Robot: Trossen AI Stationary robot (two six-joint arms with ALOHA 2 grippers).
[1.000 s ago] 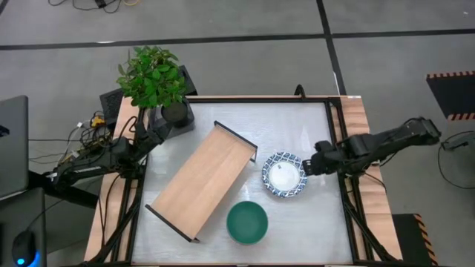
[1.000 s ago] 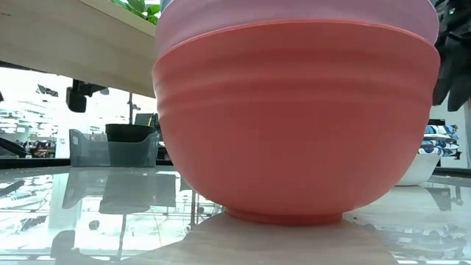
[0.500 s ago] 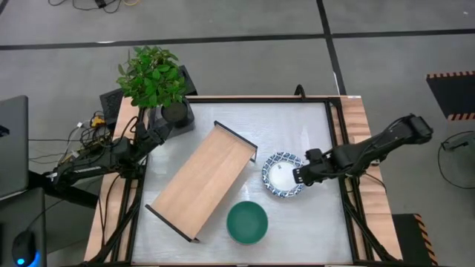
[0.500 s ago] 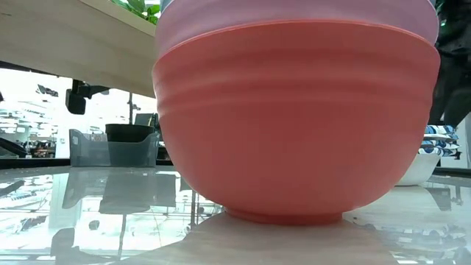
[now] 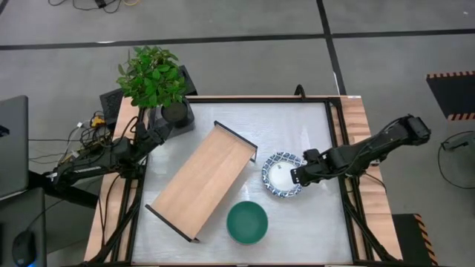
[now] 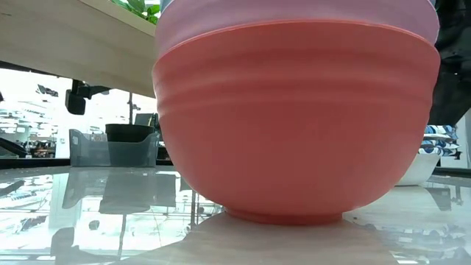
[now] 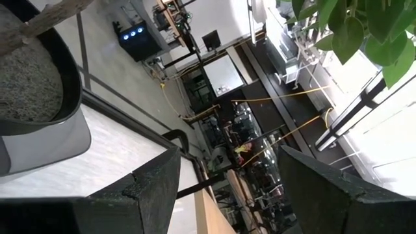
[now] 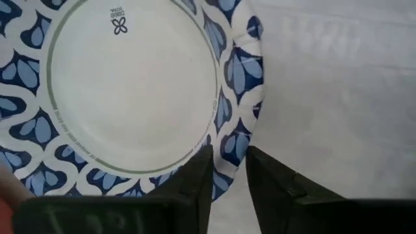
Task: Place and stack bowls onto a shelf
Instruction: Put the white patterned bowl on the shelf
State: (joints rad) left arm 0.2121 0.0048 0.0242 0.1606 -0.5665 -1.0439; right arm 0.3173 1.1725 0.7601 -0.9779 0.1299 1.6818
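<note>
A blue-and-white patterned bowl (image 5: 280, 175) with a white centre stands on the table right of the shelf (image 5: 200, 180), a light-wood board with black end frames lying slantwise. A green bowl (image 5: 247, 222) sits near the shelf's near end. My right gripper (image 5: 297, 176) is at the patterned bowl's right rim, still closing on it. A pink bowl nested in a red one (image 6: 294, 118) fills the low view; the high view does not show them. My left gripper (image 5: 159, 132) waits open beside the plant pot. My right gripper straddles the patterned bowl's right rim (image 8: 229, 153): one finger (image 8: 198, 179) is inside the bowl and the other (image 8: 273, 182) outside. The fingers come slanting down from the table's right. The bowl stands level on the table.
A black pot with a leafy plant (image 5: 157, 81) stands at the table's far left corner, close to my left gripper (image 7: 227, 188). Wooden strips (image 5: 356, 126) edge the table on both sides. Bare tabletop lies between the shelf and the far edge.
My right gripper has moved toward the table's left and slightly toward the near edge, ending at the patterned bowl's right rim. The bowl has stayed where it was.
</note>
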